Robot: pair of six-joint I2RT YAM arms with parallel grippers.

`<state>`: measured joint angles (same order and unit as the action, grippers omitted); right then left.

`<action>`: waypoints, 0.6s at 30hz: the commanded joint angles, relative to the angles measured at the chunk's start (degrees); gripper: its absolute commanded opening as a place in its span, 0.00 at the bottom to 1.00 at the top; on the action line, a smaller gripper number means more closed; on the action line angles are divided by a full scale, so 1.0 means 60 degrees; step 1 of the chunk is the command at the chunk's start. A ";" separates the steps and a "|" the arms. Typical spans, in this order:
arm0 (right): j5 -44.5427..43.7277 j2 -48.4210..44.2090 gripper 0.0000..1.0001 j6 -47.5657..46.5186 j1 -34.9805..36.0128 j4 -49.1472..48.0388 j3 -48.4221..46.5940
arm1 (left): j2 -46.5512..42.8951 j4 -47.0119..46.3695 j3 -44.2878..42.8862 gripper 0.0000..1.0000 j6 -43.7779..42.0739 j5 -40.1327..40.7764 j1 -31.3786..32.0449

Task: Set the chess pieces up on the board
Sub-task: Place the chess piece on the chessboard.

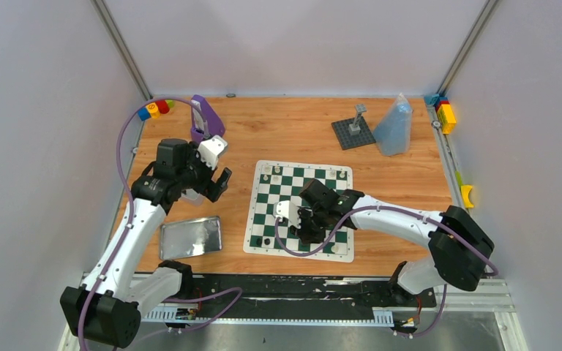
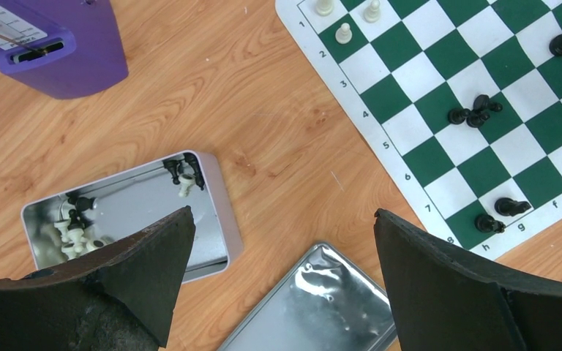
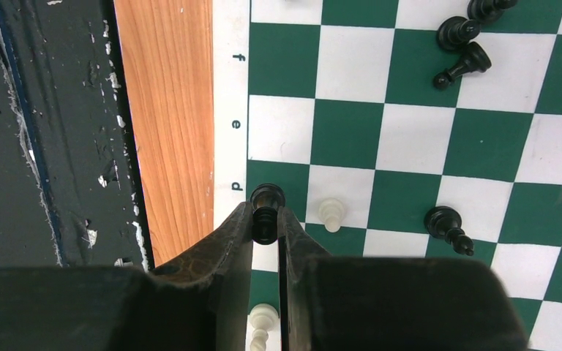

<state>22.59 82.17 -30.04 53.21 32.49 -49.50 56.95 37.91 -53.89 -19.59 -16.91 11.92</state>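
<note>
Black rail [image 1: 285, 287] fronts the wooden table [image 1: 293, 131], grey walls [image 1: 44, 110] around. Near left, a shiny tin lid [image 1: 190, 238] lies flat; just beyond, an open tin [image 2: 139, 197] holds black and white chess pieces [image 2: 72, 234], the left gripper [image 2: 284, 216] spread wide above it. Right of these, at the near edge of the board [image 3: 228, 88], by letter d, the right gripper [image 3: 265, 223] pinches a black chess piece [image 3: 266, 196]. Farther squares carry scattered pieces.

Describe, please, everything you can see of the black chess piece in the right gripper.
The black piece is small, glossy and plastic-looking, with a rounded end above a narrower body. The right gripper pinches it between both fingertips, rounded end protruding, over an edge square of the board beside the letter d. Whether it touches the board is hidden.
</note>
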 commanded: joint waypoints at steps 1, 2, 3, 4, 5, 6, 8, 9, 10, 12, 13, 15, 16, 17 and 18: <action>0.0135 0.0111 0.00 0.0089 0.0063 -0.0405 0.0126 | -0.0175 -0.0253 0.0081 1.00 0.0047 -0.0280 -0.0066; 0.0125 0.0125 0.00 0.0078 0.0059 -0.0416 0.0140 | -0.0190 -0.0290 0.0106 1.00 0.0067 -0.0278 -0.0068; 0.0129 0.0169 0.00 0.0081 0.0059 -0.0419 0.0159 | -0.0219 -0.0318 0.0123 1.00 0.0082 -0.0276 -0.0068; 0.0118 0.0196 0.00 0.0081 0.0061 -0.0418 0.0174 | -0.0241 -0.0330 0.0128 1.00 0.0092 -0.0266 -0.0068; 0.0119 0.0216 0.00 0.0072 0.0055 -0.0414 0.0187 | -0.0265 -0.0357 0.0143 1.00 0.0110 -0.0262 -0.0061; 0.0104 0.0220 0.00 0.0076 0.0055 -0.0419 0.0203 | -0.0286 -0.0364 0.0153 1.00 0.0113 -0.0263 -0.0066; 0.0061 0.0155 0.00 0.0061 0.0052 -0.0408 0.0255 | -0.0346 -0.0389 0.0193 1.00 0.0116 -0.0239 -0.0066; 0.0040 0.0105 0.00 0.0047 0.0060 -0.0411 0.0288 | -0.0383 -0.0412 0.0229 1.00 0.0116 -0.0234 -0.0067; 0.0010 0.0060 0.00 0.0042 0.0055 -0.0417 0.0318 | -0.0403 -0.0428 0.0247 1.00 0.0116 -0.0227 -0.0068; -0.0032 0.0010 0.00 0.0050 0.0052 -0.0409 0.0346 | -0.0425 -0.0474 0.0315 1.00 0.0104 -0.0218 -0.0068; -0.0043 -0.0042 0.00 0.0044 0.0045 -0.0411 0.0360 | -0.0424 -0.0496 0.0351 1.00 0.0102 -0.0224 -0.0068; -0.0044 -0.0089 0.00 0.0041 0.0041 -0.0412 0.0395 | -0.0404 -0.0502 0.0366 1.00 0.0102 -0.0212 -0.0066; -0.0055 -0.0124 0.00 0.0041 0.0040 -0.0419 0.0397 | -0.0404 -0.0495 0.0367 1.00 0.0091 -0.0225 -0.0067; -0.0058 -0.0146 0.00 0.0028 0.0049 -0.0409 0.0398 | -0.0407 -0.0490 0.0379 1.00 0.0096 -0.0227 -0.0061; -0.0073 -0.0169 0.00 0.0030 0.0041 -0.0406 0.0398 | -0.0427 -0.0497 0.0388 1.00 0.0097 -0.0218 -0.0064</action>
<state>22.33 83.31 -30.04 53.21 31.86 -47.48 55.40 36.97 -51.72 -19.55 -17.50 11.92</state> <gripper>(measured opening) 0.163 0.999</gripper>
